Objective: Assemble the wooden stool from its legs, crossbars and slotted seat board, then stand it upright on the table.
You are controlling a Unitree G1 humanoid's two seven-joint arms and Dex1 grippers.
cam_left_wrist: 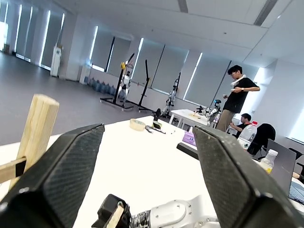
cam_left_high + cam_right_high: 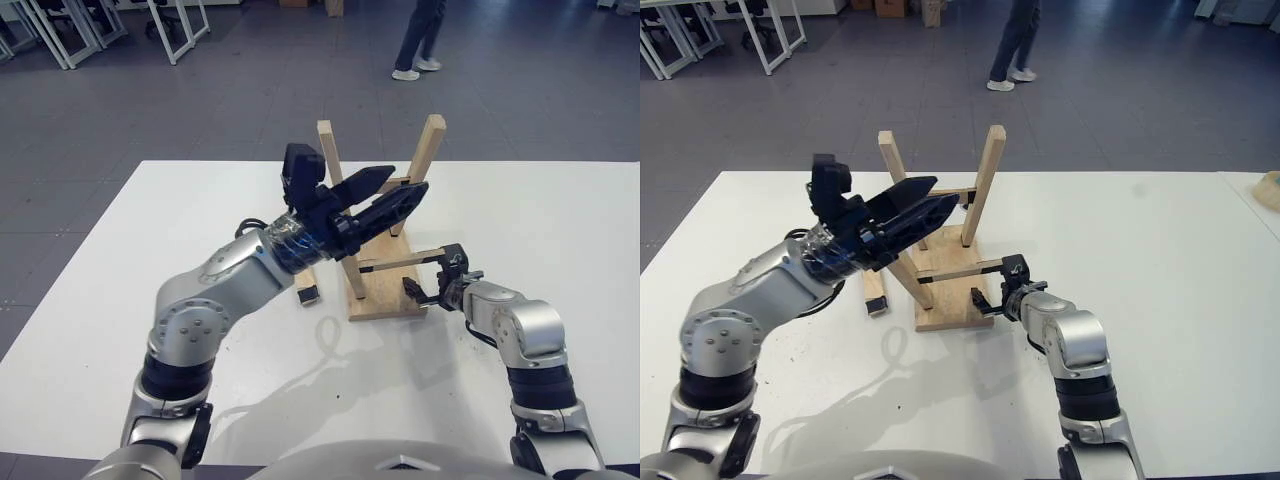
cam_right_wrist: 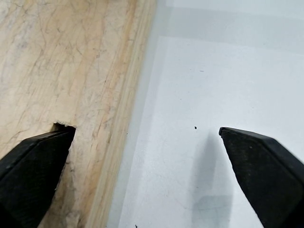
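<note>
The stool lies upside down: its slotted seat board (image 2: 385, 298) is flat on the white table (image 2: 560, 220), and three legs (image 2: 329, 150) (image 2: 429, 145) stand up from it. A crossbar (image 2: 400, 262) runs toward the right side. My left gripper (image 2: 392, 194) is open and hovers among the upright legs; one leg (image 1: 37, 124) shows beside its fingers. My right gripper (image 2: 438, 276) is open and low at the board's right edge. One finger is over the seat board (image 3: 61, 71) near a slot (image 3: 62, 126), the other over bare table.
A loose wooden piece (image 2: 307, 287) lies on the table left of the seat board, partly under my left forearm. Bare table lies to the right and in front of the stool. A person walks on the floor far behind the table.
</note>
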